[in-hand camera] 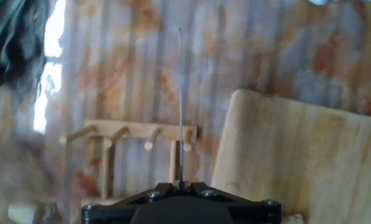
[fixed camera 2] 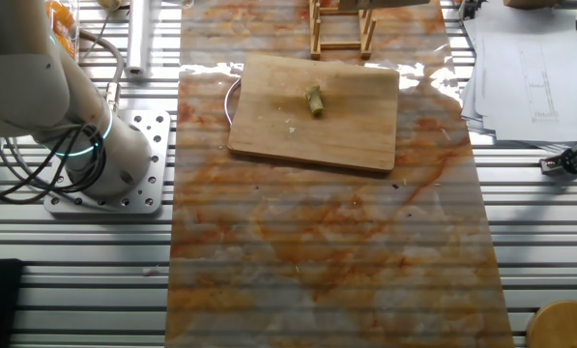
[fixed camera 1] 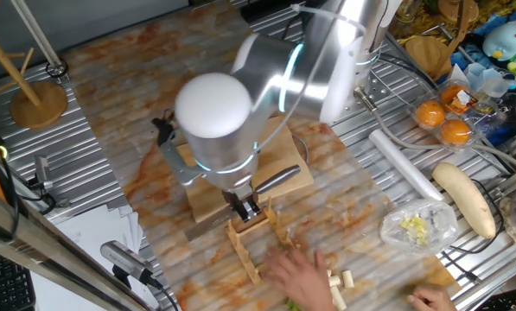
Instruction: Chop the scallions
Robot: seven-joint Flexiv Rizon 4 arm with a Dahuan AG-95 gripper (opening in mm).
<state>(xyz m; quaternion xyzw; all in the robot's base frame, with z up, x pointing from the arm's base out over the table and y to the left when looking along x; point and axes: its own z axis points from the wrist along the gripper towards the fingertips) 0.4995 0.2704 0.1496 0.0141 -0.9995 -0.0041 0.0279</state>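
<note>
One short green scallion stalk point(fixed camera 2: 314, 100) lies on the wooden board point(fixed camera 2: 346, 135); in the first fixed view my arm hides it. Pale scallion pieces point(fixed camera 1: 339, 286) lie at the front edge beside a person's hand point(fixed camera 1: 296, 269). My gripper point(fixed camera 1: 247, 207) hangs over the wooden peg rack point(fixed camera 1: 245, 246), just off the board point(fixed camera 1: 207, 203). In the hand view the gripper point(in-hand camera: 180, 185) is shut on a knife whose thin blade point(in-hand camera: 179, 106) shows edge-on above the rack point(in-hand camera: 129, 134). The board point(in-hand camera: 297, 155) is to the right.
A plastic bag of yellow-green chopped bits point(fixed camera 1: 417, 226), a large pale banana-shaped vegetable point(fixed camera 1: 465, 199), a white roll point(fixed camera 1: 404, 164) and oranges point(fixed camera 1: 443, 121) lie on the right. A wooden stand point(fixed camera 1: 37, 99) and papers point(fixed camera 2: 530, 68) are on the left. The person's hand shows blurred point(in-hand camera: 11, 124).
</note>
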